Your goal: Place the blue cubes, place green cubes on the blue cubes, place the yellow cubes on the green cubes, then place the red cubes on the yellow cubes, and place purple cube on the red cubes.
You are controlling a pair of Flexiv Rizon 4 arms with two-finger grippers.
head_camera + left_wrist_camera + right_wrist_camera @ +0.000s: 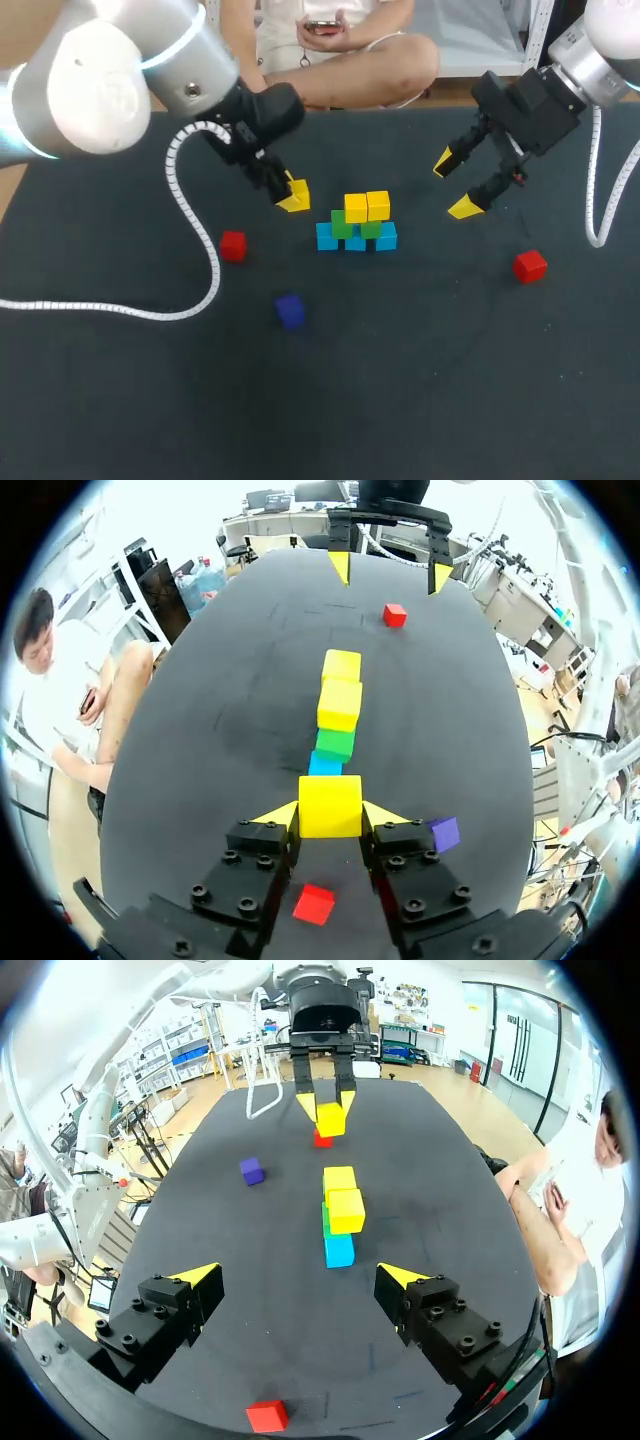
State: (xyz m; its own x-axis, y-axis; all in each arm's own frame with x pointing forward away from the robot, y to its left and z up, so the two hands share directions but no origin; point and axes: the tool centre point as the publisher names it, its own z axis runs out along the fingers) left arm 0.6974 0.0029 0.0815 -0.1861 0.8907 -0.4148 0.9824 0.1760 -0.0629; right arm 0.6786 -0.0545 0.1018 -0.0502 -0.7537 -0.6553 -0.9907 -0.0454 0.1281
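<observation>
One yellow cube (pixel 330 805) clamped in left jaws near stack (pixel 357 228), right jaws open, empty; risk: off-centre release toppling upper cubes.

My left gripper (pixel 330 816) grips a yellow cube (pixel 330 798) just short of the blue-green-yellow stack (pixel 338 708), with a red cube (pixel 314 903) beneath my fingers and a purple cube (pixel 444 832) beside them.
</observation>
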